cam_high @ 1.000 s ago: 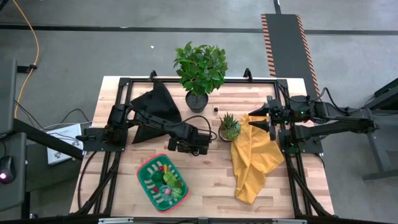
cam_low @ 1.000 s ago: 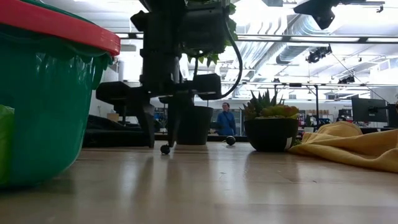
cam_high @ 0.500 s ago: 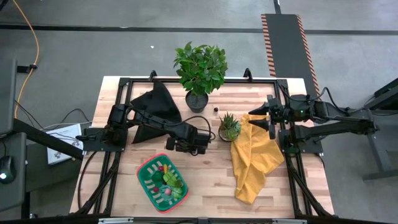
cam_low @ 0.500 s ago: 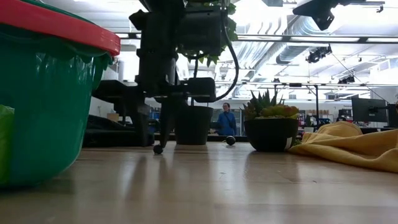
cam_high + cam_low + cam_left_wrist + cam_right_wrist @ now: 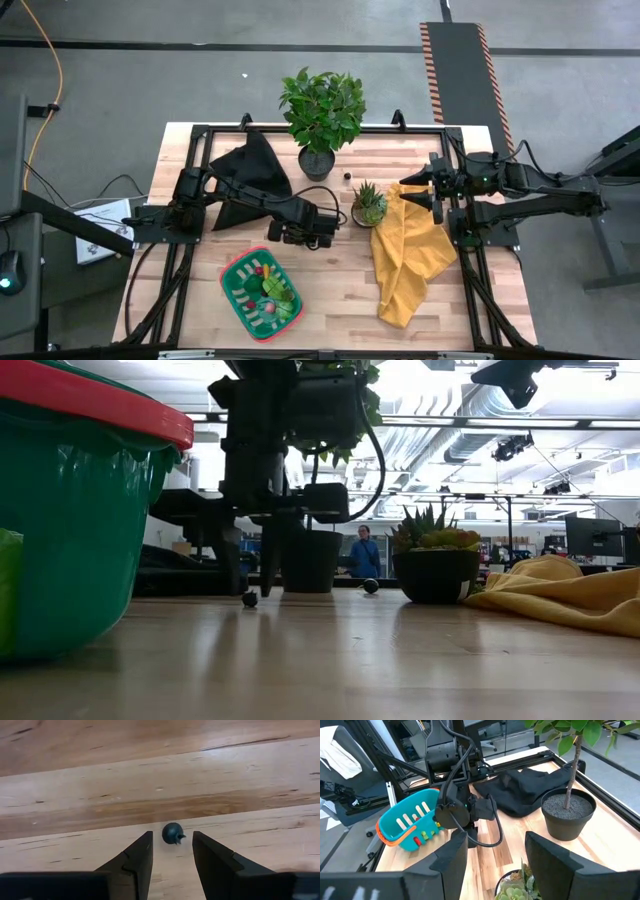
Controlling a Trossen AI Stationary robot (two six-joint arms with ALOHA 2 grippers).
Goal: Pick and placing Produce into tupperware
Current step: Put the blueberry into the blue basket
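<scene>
You have the left gripper (image 5: 170, 852) low over the table with jaws parted to straddle the dark berry (image 5: 173, 833), beside the tupperware (image 5: 240, 272); the right gripper (image 5: 432, 197) waits unclenched.

Two black jointed arms; looped black cables at the wrists. Left gripper (image 5: 170, 857): two dark, flat, tapering fingers (image 5: 137, 862) with stepped inner edges.
</scene>
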